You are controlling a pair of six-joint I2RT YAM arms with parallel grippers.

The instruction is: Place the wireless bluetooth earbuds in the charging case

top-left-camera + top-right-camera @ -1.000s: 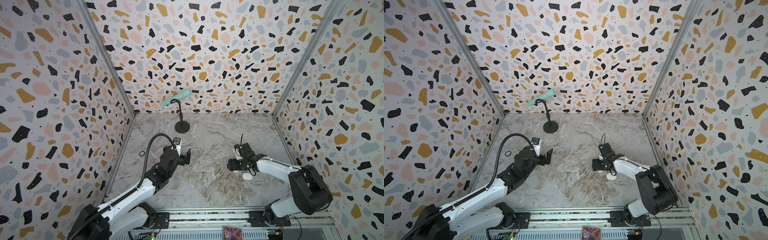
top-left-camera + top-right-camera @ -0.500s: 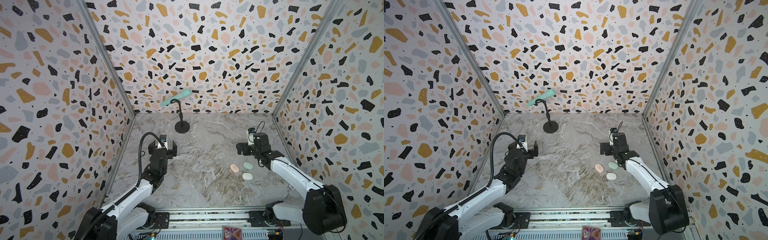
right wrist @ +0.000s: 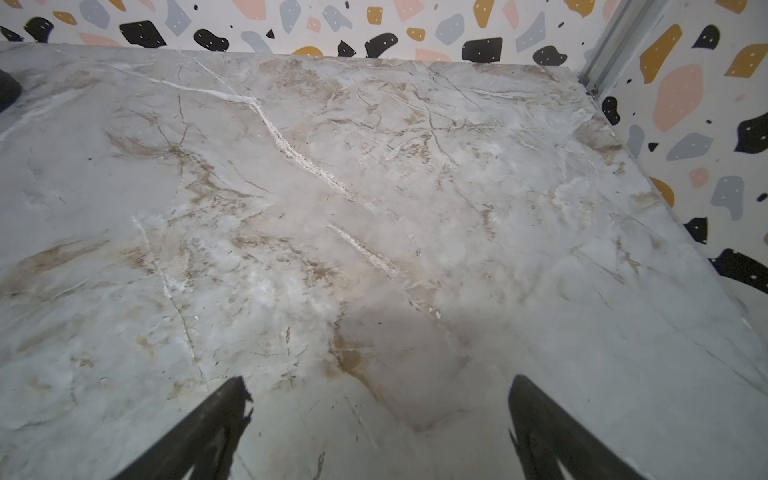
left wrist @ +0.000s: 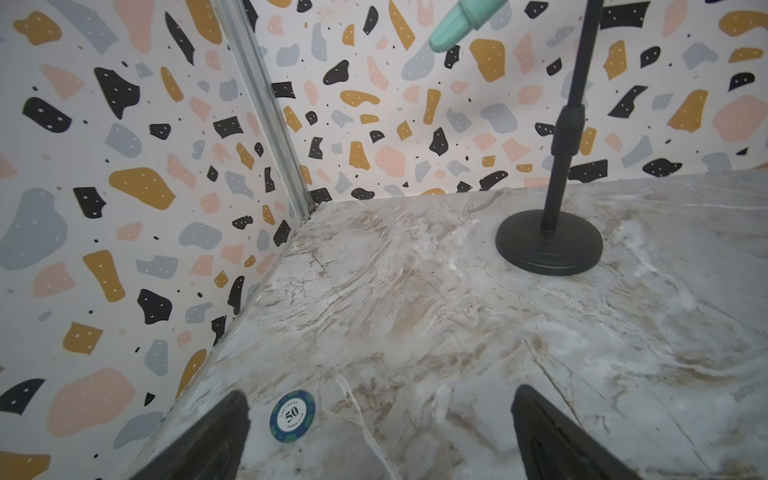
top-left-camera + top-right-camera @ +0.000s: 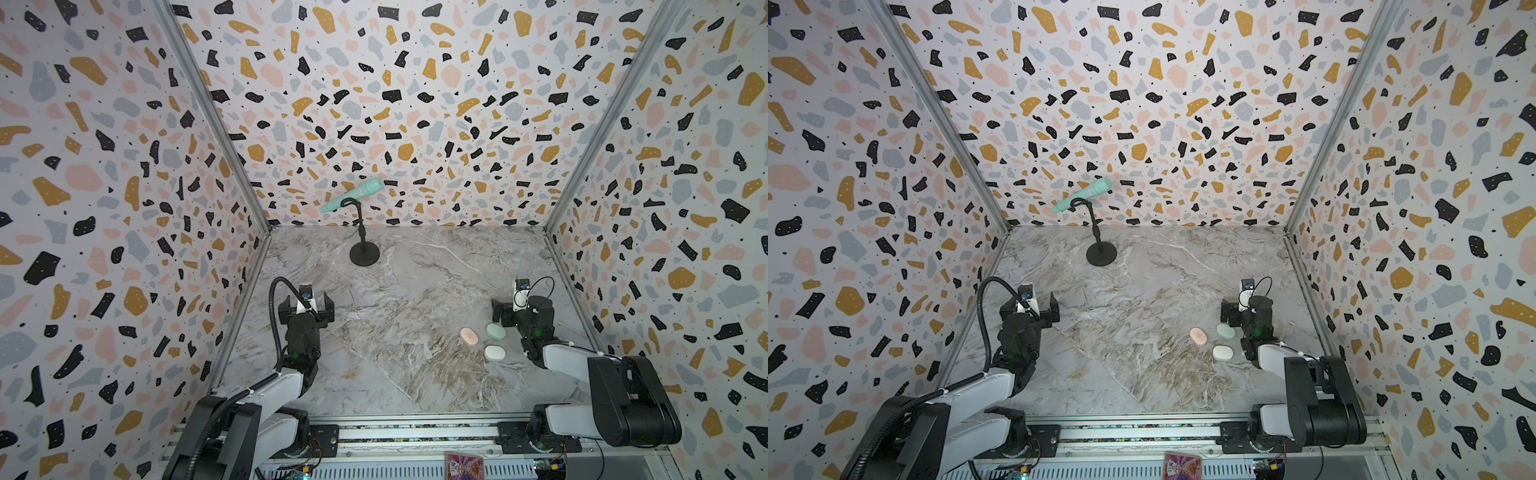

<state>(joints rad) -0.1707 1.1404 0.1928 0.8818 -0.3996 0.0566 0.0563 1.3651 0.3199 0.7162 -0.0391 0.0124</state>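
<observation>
A pink case point(image 5: 469, 336), a mint case point(image 5: 496, 331) and a white case point(image 5: 494, 353) lay shut like pebbles. My left pincer point(image 4: 380, 399) and right pincer point(image 3: 376, 386) stood wide.

Bright, even light; soft shadows; wrist views blur near the edges.

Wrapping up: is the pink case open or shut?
Shut: in both top views the pink case lies as one smooth pebble, no lid raised.
</observation>
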